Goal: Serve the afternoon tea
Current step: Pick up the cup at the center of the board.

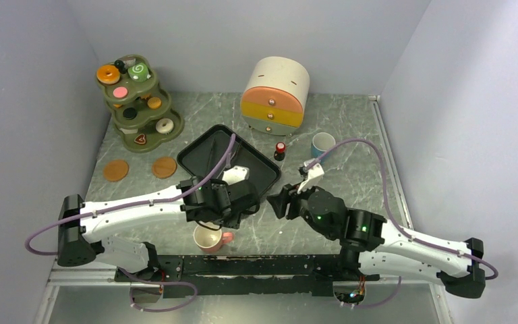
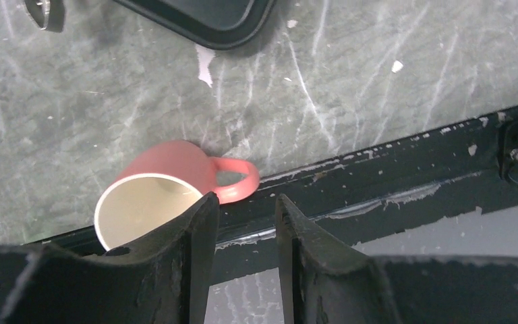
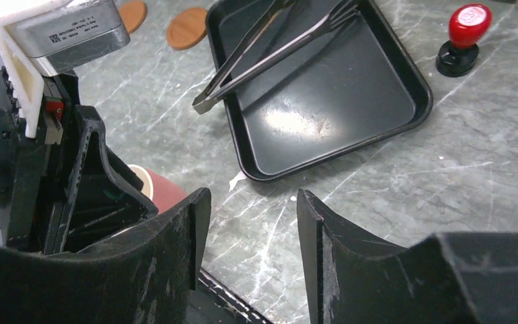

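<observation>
The pink cup (image 1: 208,239) stands upright at the table's near edge, its handle pointing right. My left gripper (image 1: 233,217) hovers just above it. In the left wrist view the pink cup (image 2: 168,169) lies just beyond the left fingertip, and the left gripper (image 2: 245,202) is open by a narrow gap with nothing in it. My right gripper (image 1: 276,202) is open and empty over bare table, as the right gripper (image 3: 253,196) shows. Two orange saucers (image 1: 115,170) (image 1: 164,167) lie at the left. The blue cup (image 1: 322,143) stands at the back right. An orange doughnut (image 1: 108,73) and a green swirl roll (image 1: 137,70) sit on the tiered stand.
The black tray (image 1: 253,160) holds metal tongs (image 3: 276,47) in the middle of the table. A red-knobbed stamp (image 1: 280,150) stands beside it. A rounded drawer box (image 1: 275,94) is at the back. The olive tiered stand (image 1: 138,138) fills the back left corner. A black rail (image 2: 405,182) runs along the near edge.
</observation>
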Robot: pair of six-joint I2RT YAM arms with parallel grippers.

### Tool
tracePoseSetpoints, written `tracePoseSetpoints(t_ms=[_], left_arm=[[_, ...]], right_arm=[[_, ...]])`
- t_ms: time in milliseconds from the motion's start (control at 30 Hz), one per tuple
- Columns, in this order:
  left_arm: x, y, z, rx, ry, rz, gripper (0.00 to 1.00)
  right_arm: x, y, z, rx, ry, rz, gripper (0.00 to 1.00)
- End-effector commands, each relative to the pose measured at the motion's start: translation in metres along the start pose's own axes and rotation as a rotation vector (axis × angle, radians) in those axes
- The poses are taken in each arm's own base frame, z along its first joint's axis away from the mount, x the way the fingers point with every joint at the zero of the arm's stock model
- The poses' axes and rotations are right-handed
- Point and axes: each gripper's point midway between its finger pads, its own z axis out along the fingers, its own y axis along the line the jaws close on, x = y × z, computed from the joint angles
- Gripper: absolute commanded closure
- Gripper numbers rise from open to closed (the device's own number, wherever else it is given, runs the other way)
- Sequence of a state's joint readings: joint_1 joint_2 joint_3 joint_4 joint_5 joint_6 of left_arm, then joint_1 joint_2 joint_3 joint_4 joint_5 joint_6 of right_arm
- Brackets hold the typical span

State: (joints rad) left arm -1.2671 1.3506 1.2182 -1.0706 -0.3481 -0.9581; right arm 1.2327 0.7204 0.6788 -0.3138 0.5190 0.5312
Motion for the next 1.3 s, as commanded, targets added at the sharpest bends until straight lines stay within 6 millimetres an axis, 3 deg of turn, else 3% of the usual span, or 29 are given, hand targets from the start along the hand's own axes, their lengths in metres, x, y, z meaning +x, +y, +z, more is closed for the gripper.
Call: tracePoseSetpoints(t_ms=[0, 267, 467, 667, 967, 1100, 1267], left_arm=[[-0.006, 0.018, 0.000, -0.112, -0.043, -0.058, 0.58], [0.003, 0.026, 0.004, -0.025, -0.094, -0.135, 0.52], [0.011, 0.043, 0.008, -0.116, -0.074, -0.140, 0.51], [0.019, 0.037, 0.025, -0.112, -0.050, -0.134, 0.54], [0.029, 0.050, 0.053, -0.143, -0.054, -0.099, 0.58], [0.023, 0.061, 0.057, -0.204, -0.075, -0.095, 0.68], [0.007, 0.062, 0.059, -0.171, -0.086, -0.073, 0.91]], right_arm=[[0.005, -0.021, -0.011, 0.069, -0.010, 0.035, 0.46], [0.009, -0.026, -0.016, 0.078, -0.001, 0.044, 0.46], [0.007, -0.027, -0.019, 0.086, 0.007, 0.061, 0.47], [0.010, -0.031, -0.022, 0.092, 0.008, 0.082, 0.47], [0.012, -0.031, -0.021, 0.096, 0.013, 0.076, 0.47], [0.009, -0.028, -0.021, 0.083, 0.011, 0.074, 0.47], [0.007, -0.027, -0.019, 0.085, -0.001, 0.075, 0.47]])
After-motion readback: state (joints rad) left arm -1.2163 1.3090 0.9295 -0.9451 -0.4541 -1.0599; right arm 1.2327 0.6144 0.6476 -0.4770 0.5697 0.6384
